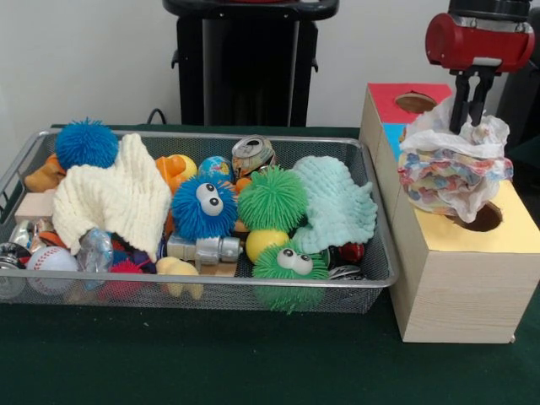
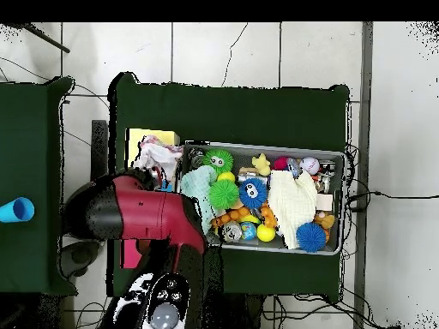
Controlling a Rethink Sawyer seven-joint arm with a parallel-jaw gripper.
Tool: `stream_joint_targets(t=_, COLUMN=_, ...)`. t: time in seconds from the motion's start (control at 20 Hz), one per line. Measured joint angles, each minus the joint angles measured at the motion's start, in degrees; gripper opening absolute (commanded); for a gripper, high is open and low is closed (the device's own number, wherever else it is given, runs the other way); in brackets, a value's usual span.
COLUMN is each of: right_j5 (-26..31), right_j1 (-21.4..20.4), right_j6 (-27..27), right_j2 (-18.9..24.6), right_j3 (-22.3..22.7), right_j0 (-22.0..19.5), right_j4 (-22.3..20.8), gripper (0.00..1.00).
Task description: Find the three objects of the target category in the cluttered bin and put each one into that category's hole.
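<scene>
My gripper (image 1: 469, 116) hangs at the right, above the pale wooden box, shut on the top of a whitish see-through plastic bag (image 1: 454, 166) with pastel patches. The bag hangs over the yellow face (image 1: 516, 229), covering part of the round dark hole (image 1: 484, 220). In the overhead view the bag (image 2: 159, 158) shows by the yellow face (image 2: 151, 137), and the red arm (image 2: 137, 214) hides the gripper. The wire-mesh bin (image 1: 211, 283) sits to the left, full of toys; it also shows in the overhead view (image 2: 343, 202). I cannot pick out other wrappers in it.
The red face and its hole (image 1: 415, 102) and the blue face (image 1: 391, 132) lie behind the yellow one. The bin holds a cream cloth (image 1: 114, 198), a mint cloth (image 1: 337, 202), spiky blue (image 1: 204, 207) and green (image 1: 272, 199) balls, and a crushed can (image 1: 253, 154).
</scene>
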Motion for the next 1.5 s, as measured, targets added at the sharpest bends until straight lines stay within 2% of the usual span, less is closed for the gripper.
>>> stream_joint_targets(t=0.7, right_j5=0.0, right_j1=-1.3, right_j6=0.0, right_j2=0.0, right_j3=0.0, right_j0=0.6, right_j4=3.0, gripper=0.00)
stream_joint_targets(t=1.5, right_j5=0.0, right_j1=-0.4, right_j6=0.0, right_j2=0.0, right_j3=0.3, right_j0=1.5, right_j4=3.1, gripper=0.00)
